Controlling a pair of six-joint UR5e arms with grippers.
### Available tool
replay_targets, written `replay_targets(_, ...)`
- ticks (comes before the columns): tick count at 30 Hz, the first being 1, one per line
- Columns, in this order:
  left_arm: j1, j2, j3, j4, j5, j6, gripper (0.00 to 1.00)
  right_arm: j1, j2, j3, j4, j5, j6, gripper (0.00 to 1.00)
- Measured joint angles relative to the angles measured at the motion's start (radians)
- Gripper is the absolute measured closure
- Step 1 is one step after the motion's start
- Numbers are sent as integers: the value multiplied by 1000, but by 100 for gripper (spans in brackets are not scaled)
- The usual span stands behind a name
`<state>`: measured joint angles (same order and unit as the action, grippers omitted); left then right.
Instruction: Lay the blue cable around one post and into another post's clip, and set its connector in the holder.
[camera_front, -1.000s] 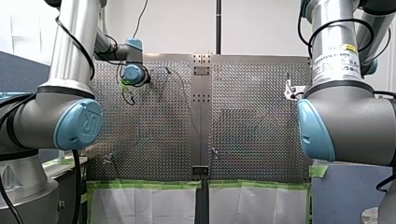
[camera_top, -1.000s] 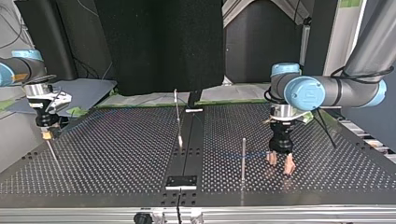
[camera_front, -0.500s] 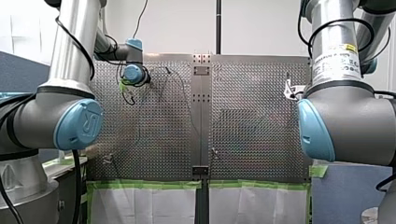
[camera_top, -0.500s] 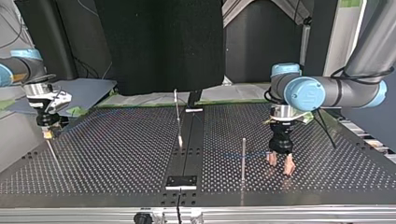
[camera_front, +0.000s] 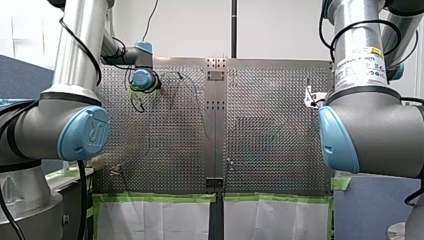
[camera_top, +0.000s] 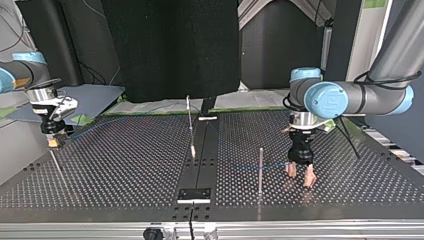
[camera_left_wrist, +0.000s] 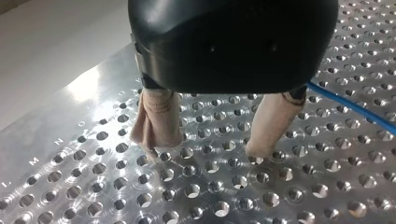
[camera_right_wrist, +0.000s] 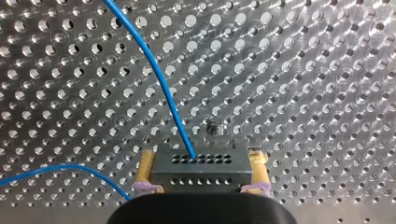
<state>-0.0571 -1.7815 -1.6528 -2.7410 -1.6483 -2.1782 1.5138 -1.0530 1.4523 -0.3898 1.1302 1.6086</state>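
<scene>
Since the frame half a second back, our right pincer (camera_top: 52, 142) has shifted a touch toward the top view's middle, while our left pincer (camera_top: 300, 176) has kept its place.

Our right pincer pinches the connector (camera_right_wrist: 201, 167), a grey metal block with rows of small holes, between its two yellow pads (camera_right_wrist: 147, 169). It hangs above the perforated tabletop (camera_right_wrist: 317, 84), near that surface's left edge in the top view. The blue cable (camera_right_wrist: 159, 79) leaves the block's top face and curves away ahead of the pincer; a second stretch of it runs along the tabletop beside the pincer's body.

Our left pincer stands spread, nothing between its beige-wrapped fingers (camera_left_wrist: 156, 119), whose tips sit right at the tabletop (camera_left_wrist: 84, 186); we cannot tell whether they touch it. In its wrist view the blue cable (camera_left_wrist: 355, 107) passes just beside one finger, outside the gap.

In the top view an upright post (camera_top: 260, 170) stands near our left pincer, on the side toward the tabletop's middle. A faint blue line of cable (camera_top: 240, 166) lies on the surface from the dark centre strip (camera_top: 200, 160) toward them. Farther back, at that strip, a slimmer, slightly tilted post (camera_top: 190, 122) stands well apart from both pincers.
</scene>
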Motion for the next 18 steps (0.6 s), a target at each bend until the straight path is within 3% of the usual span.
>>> replay_targets(5, 0, 0, 0, -1, 0, 0, 0, 0, 0, 0, 0, 0, 0, 68)
replay_targets(8, 0, 0, 0, -1, 0, 0, 0, 0, 0, 0, 0, 0, 0, 60)
replay_targets(10, 0, 0, 0, -1, 0, 0, 0, 0, 0, 0, 0, 0, 0, 44)
replay_targets(11, 0, 0, 0, -1, 0, 0, 0, 0, 0, 0, 0, 0, 0, 44)
replay_targets(13, 0, 0, 0, -1, 0, 0, 0, 0, 0, 0, 0, 0, 0, 17)
replay_targets(14, 0, 0, 0, -2, 0, 0, 0, 0, 0, 0, 0, 0, 0, 17)
replay_targets(15, 0, 0, 0, -2, 0, 0, 0, 0, 0, 0, 0, 0, 0, 0)
replay_targets(18, 0, 0, 0, -7, 1, -1, 0, 0, 0, 0, 0, 0, 0, 0)
